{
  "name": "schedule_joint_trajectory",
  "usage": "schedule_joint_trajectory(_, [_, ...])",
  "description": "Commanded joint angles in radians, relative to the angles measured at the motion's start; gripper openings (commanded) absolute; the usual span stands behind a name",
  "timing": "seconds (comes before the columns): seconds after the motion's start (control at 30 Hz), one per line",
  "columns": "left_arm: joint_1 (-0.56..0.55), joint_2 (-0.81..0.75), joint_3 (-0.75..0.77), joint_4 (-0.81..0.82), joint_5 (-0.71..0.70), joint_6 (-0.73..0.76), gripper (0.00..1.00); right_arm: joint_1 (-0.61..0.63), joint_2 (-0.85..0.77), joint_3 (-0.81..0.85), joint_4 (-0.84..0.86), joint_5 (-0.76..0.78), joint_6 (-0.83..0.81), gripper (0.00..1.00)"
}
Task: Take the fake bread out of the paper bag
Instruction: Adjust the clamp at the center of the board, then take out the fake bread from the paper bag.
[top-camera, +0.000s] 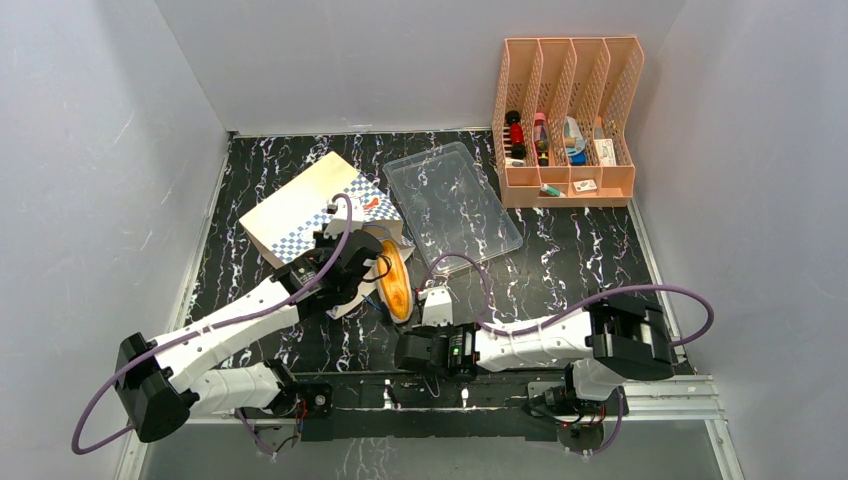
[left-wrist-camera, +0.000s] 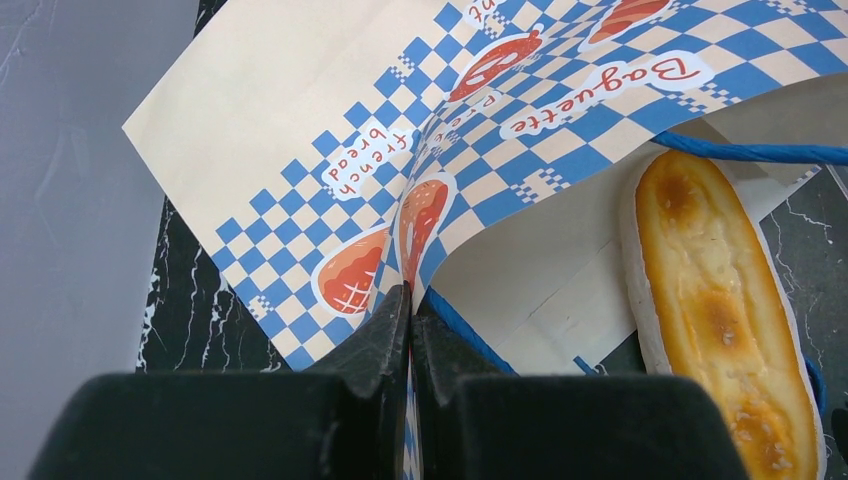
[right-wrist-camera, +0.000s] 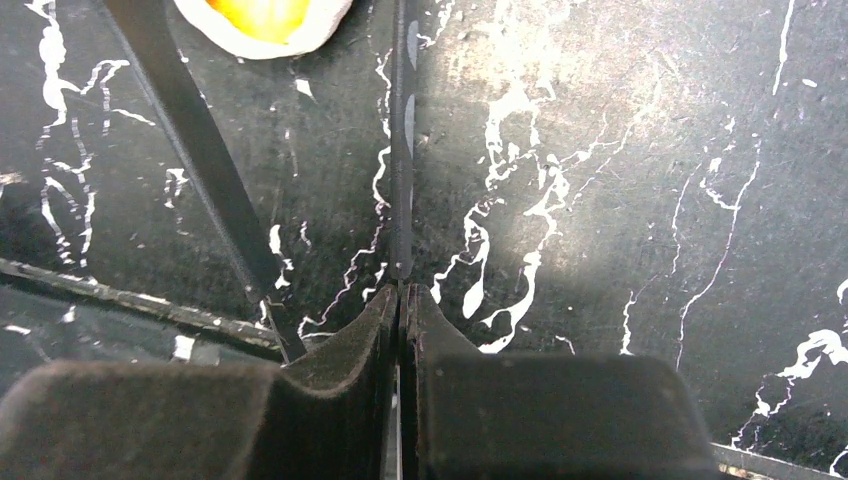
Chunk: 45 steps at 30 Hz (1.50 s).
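Observation:
The paper bag (top-camera: 300, 205) lies flat at the back left, its mouth toward the table's middle. My left gripper (top-camera: 352, 268) is shut on the bag's checkered mouth edge (left-wrist-camera: 412, 300). The long orange-tan bun (top-camera: 397, 280) lies at the bag's mouth, half on the inner flap and half on the table; it also shows in the left wrist view (left-wrist-camera: 715, 310) beside a blue cord handle (left-wrist-camera: 760, 152). My right gripper (top-camera: 436, 302) is shut and empty (right-wrist-camera: 402, 290) just right of the bun, whose end (right-wrist-camera: 265, 18) shows at that view's top. The other pastries are hidden.
A clear plastic tray (top-camera: 455, 200) lies right of the bag. A pink desk organizer (top-camera: 565, 120) with small items stands at the back right. Grey walls close in on three sides. The rail (top-camera: 500, 395) runs along the near edge.

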<state>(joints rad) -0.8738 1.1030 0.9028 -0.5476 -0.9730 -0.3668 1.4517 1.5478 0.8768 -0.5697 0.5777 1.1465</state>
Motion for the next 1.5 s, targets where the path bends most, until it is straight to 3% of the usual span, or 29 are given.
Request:
schedule_joint_trajectory(0.0, [0.001, 0.006, -0.004, 0.018, 0.001, 0.001, 0.0, -0.013, 0.037, 0.017, 0.026, 0.035, -0.005, 0.03])
schedule_joint_trajectory(0.17, [0.0, 0.005, -0.01, 0.03, 0.003, 0.008, 0.0, -0.024, 0.083, 0.041, 0.059, 0.03, -0.032, 0.04])
schedule_joint_trajectory(0.27, [0.0, 0.005, -0.017, 0.037, 0.005, 0.006, 0.0, -0.027, 0.098, 0.049, 0.08, 0.027, -0.039, 0.1])
schedule_joint_trajectory(0.47, [0.0, 0.001, -0.023, 0.036, 0.005, 0.005, 0.0, -0.027, 0.066, 0.032, 0.098, 0.039, -0.033, 0.44])
schedule_joint_trajectory(0.6, [0.0, -0.006, -0.034, 0.041, 0.007, 0.004, 0.0, -0.014, -0.012, -0.025, 0.154, 0.054, -0.035, 0.58])
schedule_joint_trajectory(0.83, [-0.001, -0.001, -0.032, 0.036, 0.009, -0.006, 0.0, 0.02, -0.065, -0.038, 0.134, 0.111, -0.055, 0.63])
schedule_joint_trajectory(1.1, [0.001, -0.006, -0.033, 0.03, 0.007, -0.011, 0.0, 0.073, 0.017, -0.007, 0.122, 0.148, -0.079, 0.69])
schedule_joint_trajectory(1.33, [-0.001, -0.016, -0.039, 0.026, 0.009, -0.018, 0.0, 0.08, 0.063, 0.005, 0.133, 0.181, -0.086, 0.66])
schedule_joint_trajectory(1.47, [0.0, -0.014, -0.045, 0.025, 0.011, -0.025, 0.0, 0.08, 0.085, 0.009, 0.135, 0.188, -0.088, 0.59])
